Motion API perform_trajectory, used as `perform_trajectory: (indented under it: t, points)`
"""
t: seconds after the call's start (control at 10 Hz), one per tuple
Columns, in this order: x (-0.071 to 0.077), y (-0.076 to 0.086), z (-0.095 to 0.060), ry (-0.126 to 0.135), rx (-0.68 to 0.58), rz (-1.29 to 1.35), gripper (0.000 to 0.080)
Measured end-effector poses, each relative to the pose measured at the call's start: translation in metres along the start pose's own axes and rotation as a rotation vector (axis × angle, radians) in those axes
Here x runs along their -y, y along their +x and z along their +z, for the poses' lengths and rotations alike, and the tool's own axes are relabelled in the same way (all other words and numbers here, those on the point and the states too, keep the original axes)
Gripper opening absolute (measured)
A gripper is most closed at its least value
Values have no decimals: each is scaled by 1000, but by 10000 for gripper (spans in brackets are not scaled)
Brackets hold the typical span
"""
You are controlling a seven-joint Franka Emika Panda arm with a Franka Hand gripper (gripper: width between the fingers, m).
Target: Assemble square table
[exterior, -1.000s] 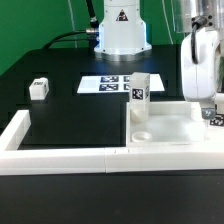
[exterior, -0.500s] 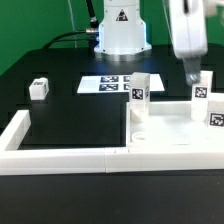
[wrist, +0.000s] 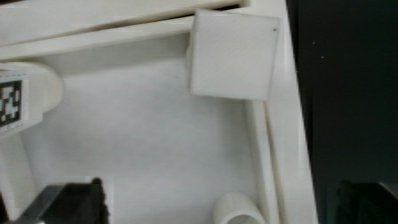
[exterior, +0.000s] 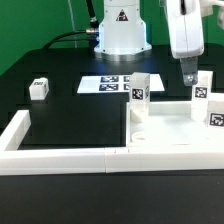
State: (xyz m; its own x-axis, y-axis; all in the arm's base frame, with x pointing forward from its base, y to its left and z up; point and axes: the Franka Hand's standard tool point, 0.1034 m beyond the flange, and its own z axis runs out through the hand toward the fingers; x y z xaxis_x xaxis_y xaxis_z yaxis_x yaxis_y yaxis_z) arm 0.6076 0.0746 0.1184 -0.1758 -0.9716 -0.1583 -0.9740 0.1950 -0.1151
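While the square table (exterior: 165, 125) lies flat on the black bench against the white fence bars (exterior: 70, 155) at the near edge, toward the exterior view's right, the assembly looks partly done: one leg (exterior: 139, 90) stands upright at the slab's far corner on the exterior view's left, and two more tagged legs (exterior: 207, 100) appear to stand along its side at the exterior view's right, though their seating cannot be told. A fourth leg (exterior: 39, 89) lies well apart on the bare bench toward the exterior view's left, not yet fetched, and one near corner socket (exterior: 142, 134) is empty. The gripper (exterior: 188, 72) hangs above the slab's far side with its fingers spread wide, holding nothing. Being square, the slab has no long axis; its socketed face points up, and the mounted legs point straight up.
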Motion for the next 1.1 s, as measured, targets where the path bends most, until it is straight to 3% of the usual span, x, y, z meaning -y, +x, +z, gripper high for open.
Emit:
perform_trajectory:
  t: [0.2,0.3,0.4,0.6,1.1]
  points:
    - [-1,3,1,0,-1,-40,649]
    - [-8,24,1,-3,-4,-156,649]
    - [-16,43,-8,-6,-1,-200,649]
    - [-19,61,-20,1,0,-423,649]
    - [-20,63,-18,-1,-5,-765,649]
